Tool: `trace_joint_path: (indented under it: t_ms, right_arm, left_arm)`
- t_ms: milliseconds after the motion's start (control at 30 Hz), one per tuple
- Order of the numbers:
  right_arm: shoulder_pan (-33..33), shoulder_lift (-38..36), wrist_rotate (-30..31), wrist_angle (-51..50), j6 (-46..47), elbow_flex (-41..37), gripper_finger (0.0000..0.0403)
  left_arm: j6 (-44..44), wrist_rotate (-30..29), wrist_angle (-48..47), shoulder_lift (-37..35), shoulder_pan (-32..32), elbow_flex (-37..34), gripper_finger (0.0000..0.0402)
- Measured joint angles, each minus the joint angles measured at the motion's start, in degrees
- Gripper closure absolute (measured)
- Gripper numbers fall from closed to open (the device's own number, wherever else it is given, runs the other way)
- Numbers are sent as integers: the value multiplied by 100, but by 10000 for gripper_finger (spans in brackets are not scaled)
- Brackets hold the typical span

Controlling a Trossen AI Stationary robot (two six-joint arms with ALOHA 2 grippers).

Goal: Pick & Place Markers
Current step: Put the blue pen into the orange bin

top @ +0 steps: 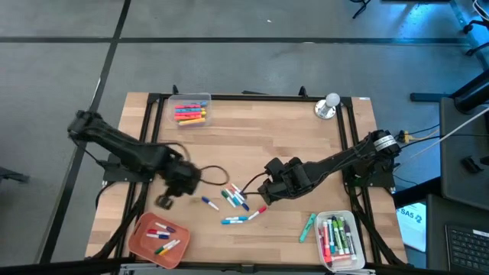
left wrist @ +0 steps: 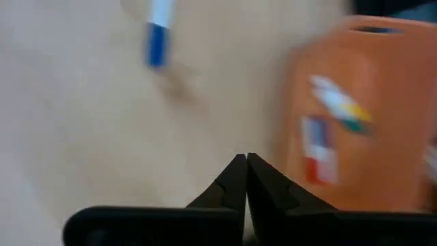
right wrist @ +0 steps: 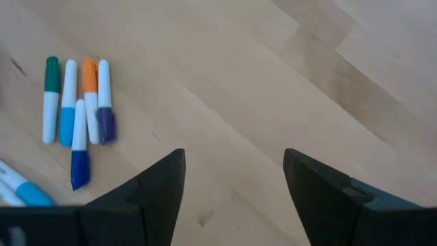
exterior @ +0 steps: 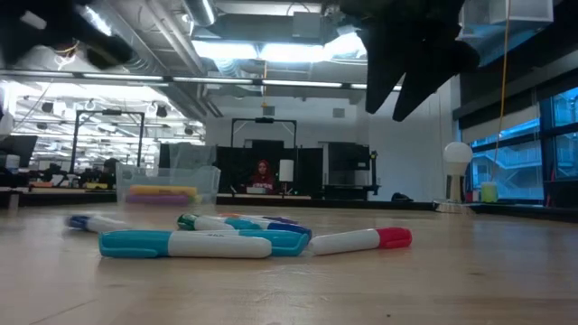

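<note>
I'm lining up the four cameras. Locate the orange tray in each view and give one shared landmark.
High view: orange tray at the bottom left corner of the table.
Low view: not in it.
Left wrist view: blurred, just beyond the left claw, tray with markers inside.
Right wrist view: not in it.
Shared landmark: the blue-capped marker on the wood beside it.

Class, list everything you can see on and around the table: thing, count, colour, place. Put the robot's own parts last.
Loose markers: about ten, white barrels with mixed caps, table centre.
Green marker: one, beside the near-right bin.
Orange tray: one, near-left corner, several markers inside.
Clear bin: one, far-left, bright markers inside.
Clear tub: one, near-right corner, markers inside.
Bell: one, silver, far-right.
Left gripper: shut, empty, near the orange tray.
Right gripper: open, over the loose markers.
</note>
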Motion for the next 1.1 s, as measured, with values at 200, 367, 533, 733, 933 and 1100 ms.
trace_joint_path:
  t_ms: [200, 367, 533, 733, 933, 1100]
  right_arm:
    - [-198, 0, 194, 310, -111, 0, 156]
    - [-383, 0, 209, 666, -408, 0, 156]
    - [-422, 0, 49, 945, -597, 0, 156]
    - [-341, 0, -85, 1004, -522, 2, 156]
    - [-258, 0, -107, 997, -472, 2, 156]
    - [-262, 0, -144, 981, -462, 2, 156]
  left_arm:
    - [-654, -1344, 102, -633, -1053, 3, 396]
    - [-674, -3037, 1563, -392, -1091, -392, 359]
    - [-603, -2706, 3578, 108, -649, -1063, 306]
    - [-963, -1766, 4616, 813, -338, -1514, 260]
    - [-790, -1723, 5065, 1011, -290, -1587, 263]
    - [-809, -1876, 5108, 1011, -173, -1587, 271]
